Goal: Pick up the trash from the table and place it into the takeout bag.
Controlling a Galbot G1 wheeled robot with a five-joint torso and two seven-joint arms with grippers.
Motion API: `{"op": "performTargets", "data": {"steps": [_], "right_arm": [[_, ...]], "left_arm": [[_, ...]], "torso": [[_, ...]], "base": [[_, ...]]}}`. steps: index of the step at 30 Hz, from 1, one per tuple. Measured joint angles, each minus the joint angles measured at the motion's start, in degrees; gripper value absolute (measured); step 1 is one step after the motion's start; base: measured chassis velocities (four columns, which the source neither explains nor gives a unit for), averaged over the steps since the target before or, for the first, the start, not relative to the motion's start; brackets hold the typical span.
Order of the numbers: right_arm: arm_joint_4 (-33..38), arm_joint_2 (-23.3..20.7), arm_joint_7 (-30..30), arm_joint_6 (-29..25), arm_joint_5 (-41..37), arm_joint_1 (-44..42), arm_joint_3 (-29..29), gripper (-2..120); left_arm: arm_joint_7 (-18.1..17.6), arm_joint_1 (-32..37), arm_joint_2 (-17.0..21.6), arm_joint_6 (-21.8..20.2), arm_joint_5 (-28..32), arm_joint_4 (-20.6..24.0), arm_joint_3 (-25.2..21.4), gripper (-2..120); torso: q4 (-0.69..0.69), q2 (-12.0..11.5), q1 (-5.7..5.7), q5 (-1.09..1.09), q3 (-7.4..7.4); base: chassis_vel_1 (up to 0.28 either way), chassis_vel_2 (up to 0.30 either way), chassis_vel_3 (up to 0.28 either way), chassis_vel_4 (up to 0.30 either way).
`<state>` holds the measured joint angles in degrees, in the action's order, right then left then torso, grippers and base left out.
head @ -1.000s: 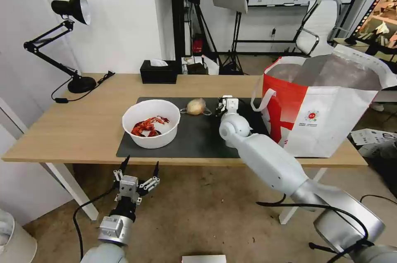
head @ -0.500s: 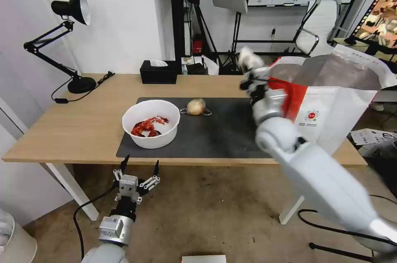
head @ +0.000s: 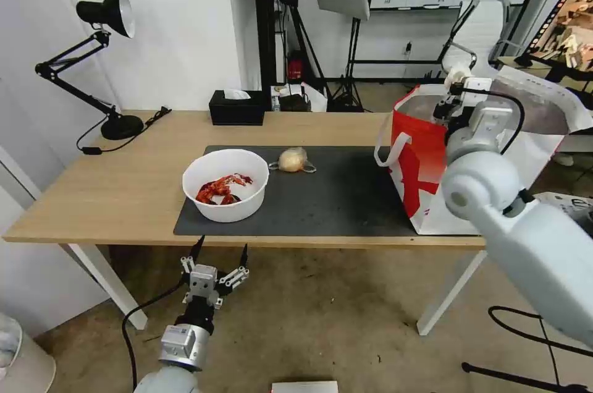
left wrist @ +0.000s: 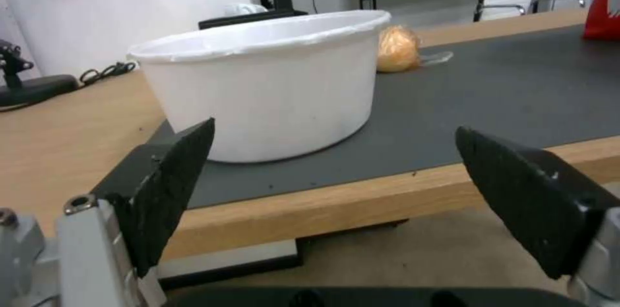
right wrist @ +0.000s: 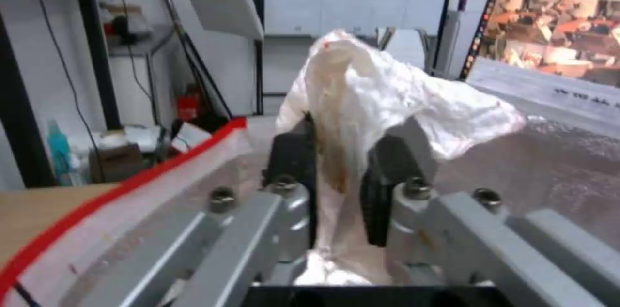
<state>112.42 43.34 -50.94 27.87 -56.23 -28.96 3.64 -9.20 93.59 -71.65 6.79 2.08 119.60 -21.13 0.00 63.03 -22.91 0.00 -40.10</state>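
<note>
Right hand (head: pixel 454 85) has swung from mat to above takeout bag (head: pixel 432 164) mouth, clenched on crumpled tissue (right wrist: pixel 381 94). Advice: lower past rim, then release. Left hand (head: pixel 217 257) spread wide below counter (head: pixel 123 189) edge, before bowl (left wrist: pixel 271 99).

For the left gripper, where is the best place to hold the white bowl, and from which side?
Probably the near rim of the white bowl, from above: one finger inside, one outside. The wall is wide and round, likely too broad to span. The left gripper hangs open below the table edge, facing it.
</note>
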Motion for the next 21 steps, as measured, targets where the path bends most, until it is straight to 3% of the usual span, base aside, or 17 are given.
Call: {"op": "performTargets", "data": {"steps": [6,14,16,19,21], "right_arm": [[0.01,-0.75,-0.51,2.07,-2.24,0.77,0.34,38],[0.20,-1.11,0.22,2.49,-2.32,1.63,0.35,74],[0.46,-1.22,0.74,2.31,-2.31,1.38,0.62,76],[1.90,-1.75,6.16,-0.99,-2.20,-0.65,1.84,87],[4.11,-2.12,13.20,-6.62,-1.83,-3.77,3.31,96]], "left_arm": [[0.02,0.11,0.30,-0.01,0.27,0.13,-0.24,100],[0.04,0.60,0.26,0.02,0.38,0.63,-0.45,100],[0.04,0.62,0.31,0.03,0.43,0.73,-0.50,100],[0.05,0.53,0.70,0.03,0.77,1.11,-0.64,100],[0.08,0.31,0.95,0.03,1.07,1.42,-0.73,100]], "torso": [[-0.01,0.00,0.00,0.00,0.00],[0.00,0.00,0.00,0.00,0.00],[0.01,-0.01,0.00,0.00,0.00],[0.00,0.00,0.00,0.00,0.00],[0.00,0.00,-0.01,0.00,0.00]], "base": [[0.000,0.000,0.000,0.000],[0.000,0.000,0.000,0.000],[0.000,0.000,0.000,0.000],[0.000,0.000,0.000,0.000],[0.000,0.000,0.000,0.000]]}}
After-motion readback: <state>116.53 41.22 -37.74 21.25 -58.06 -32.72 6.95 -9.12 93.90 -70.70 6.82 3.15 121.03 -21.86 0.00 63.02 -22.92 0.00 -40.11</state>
